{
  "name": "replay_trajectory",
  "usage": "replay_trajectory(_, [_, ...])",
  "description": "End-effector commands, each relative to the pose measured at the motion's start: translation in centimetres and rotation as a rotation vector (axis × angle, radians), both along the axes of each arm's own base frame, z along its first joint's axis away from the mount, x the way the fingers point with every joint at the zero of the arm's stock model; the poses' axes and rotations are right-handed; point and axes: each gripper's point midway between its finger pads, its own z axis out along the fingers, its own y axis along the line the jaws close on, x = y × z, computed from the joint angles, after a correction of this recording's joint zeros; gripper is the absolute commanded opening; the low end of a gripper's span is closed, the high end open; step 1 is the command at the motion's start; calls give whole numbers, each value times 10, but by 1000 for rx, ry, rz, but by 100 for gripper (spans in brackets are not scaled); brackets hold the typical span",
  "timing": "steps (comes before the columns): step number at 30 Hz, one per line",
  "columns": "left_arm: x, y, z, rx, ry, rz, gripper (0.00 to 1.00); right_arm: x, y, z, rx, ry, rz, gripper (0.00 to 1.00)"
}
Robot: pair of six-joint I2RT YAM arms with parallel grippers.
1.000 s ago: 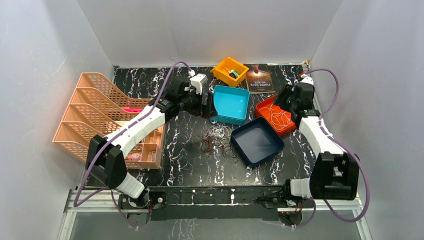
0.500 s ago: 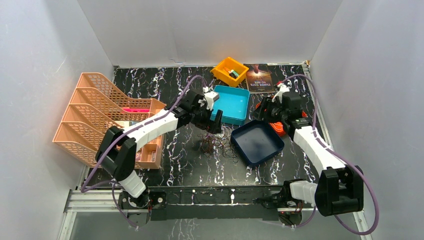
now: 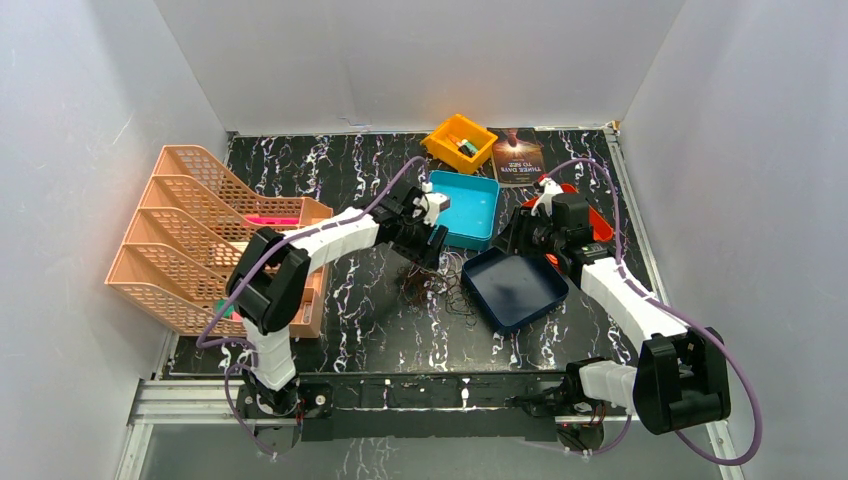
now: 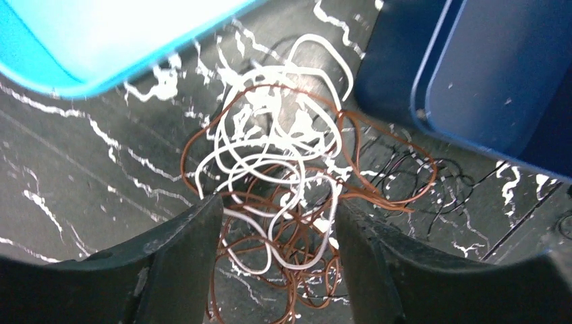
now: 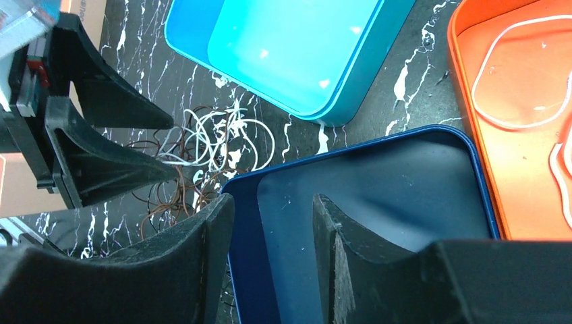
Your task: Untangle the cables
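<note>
The cables (image 3: 437, 280) are a clump of thin white, reddish-brown and black loops on the black marbled table, between the teal tray and the dark blue tray. In the left wrist view the cables (image 4: 283, 175) lie right under my open left gripper (image 4: 276, 216), its fingers straddling white and brown loops. My left gripper (image 3: 428, 252) hovers at the clump's far edge. My right gripper (image 3: 520, 238) is open and empty above the dark blue tray's far left corner (image 5: 233, 185). The right wrist view shows the cables (image 5: 202, 152) and the left fingers (image 5: 101, 169).
A teal tray (image 3: 480, 195), a dark blue tray (image 3: 515, 285) and an orange-red tray (image 5: 519, 135) with a white cable loop crowd the right half. A yellow bin (image 3: 459, 141) and a book (image 3: 518, 155) lie at the back. Peach file racks (image 3: 200, 230) stand left.
My left gripper has swung right and down from near the teal tray's left side onto the clump. My right gripper has moved left from the orange-red tray to over the dark blue tray.
</note>
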Motion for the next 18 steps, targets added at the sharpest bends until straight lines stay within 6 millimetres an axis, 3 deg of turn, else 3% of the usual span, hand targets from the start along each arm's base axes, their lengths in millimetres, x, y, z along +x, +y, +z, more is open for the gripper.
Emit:
replay_trajectory(1, [6, -21, 20, -71, -6, -60, 56, 7, 4, 22, 10, -90, 21, 54])
replay_trajectory(7, [5, -25, 14, -73, 26, -77, 40, 2, 3, 17, 9, -80, 22, 54])
replay_trajectory(14, [-1, -22, 11, -59, 45, -95, 36, 1, 4, 16, 11, -77, 26, 54])
replay_trajectory(18, [-6, -17, 12, -49, 54, -107, 46, 2, 5, 17, 15, -79, 28, 54])
